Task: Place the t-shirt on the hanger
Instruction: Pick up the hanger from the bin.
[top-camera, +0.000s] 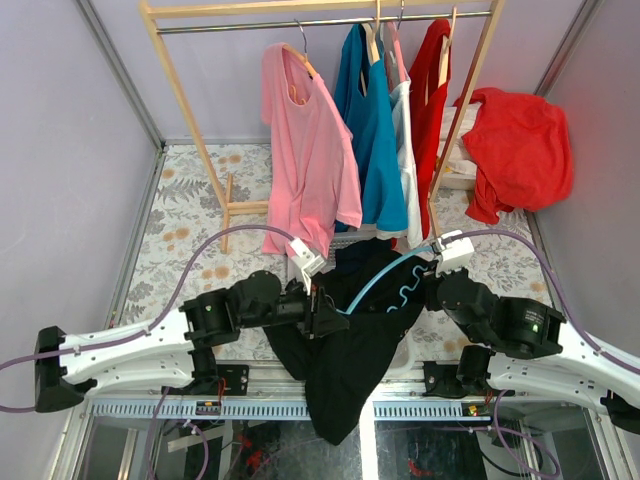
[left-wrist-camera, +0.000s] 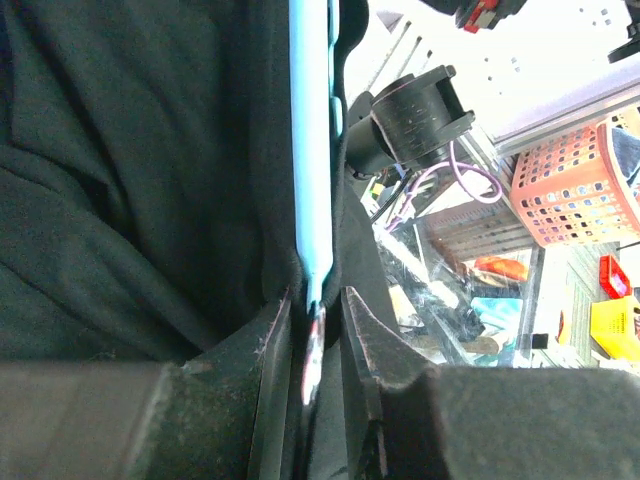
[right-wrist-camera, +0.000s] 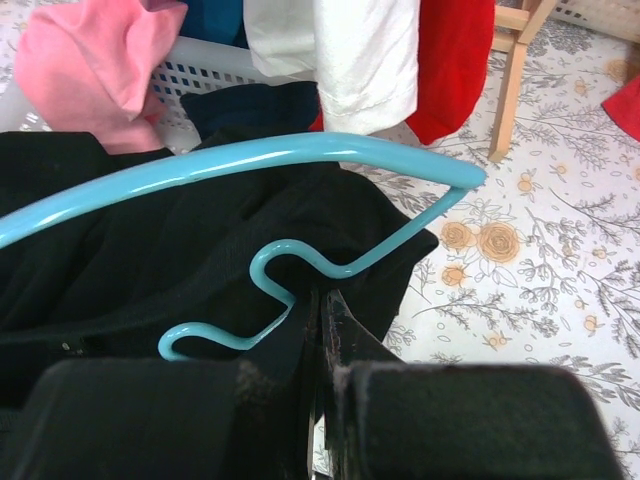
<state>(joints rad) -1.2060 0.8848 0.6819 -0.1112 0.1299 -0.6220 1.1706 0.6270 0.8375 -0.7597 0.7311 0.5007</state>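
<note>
**Top view.** Two arms, one hanger (top-camera: 385, 268), one black t-shirt (top-camera: 345, 370). T-shirt heaped at the middle of the bench's (top-camera: 180, 220) near edge, between the arms, with its lower part hanging down past that edge. Hanger thin, light blue, plastic, lying over the upper part of the cloth, with its curved arm running from the left fingers (top-camera: 325, 318) toward the right fingers (top-camera: 428, 283) and a wavy bar beneath. Bench covered in a floral print. At the far edge, one wooden rack (top-camera: 185, 100) with four garments hanging: pink (top-camera: 305, 140), blue (top-camera: 370, 130), white (top-camera: 405, 150), red (top-camera: 430, 90). A fifth, a red heap (top-camera: 515, 150), draped at its right end.

**Left wrist.** Shows what the top view cannot: left fingers drawn close on the tapered end of the hanger, with dark matte cloth crowding the same narrow gap. Beyond the bench edge, one orange perforated basket (left-wrist-camera: 575, 185) and a purple cable (left-wrist-camera: 460, 180).

**Right wrist.** Right fingers pressed fully together, low over the t-shirt. Wavy bar touching or just beside them. Cannot tell whether any cloth is pinched. Smooth glossy hanger arm arching over soft folds. Behind, one white lattice basket (right-wrist-camera: 215, 65), partly seen in the top view too.
</note>
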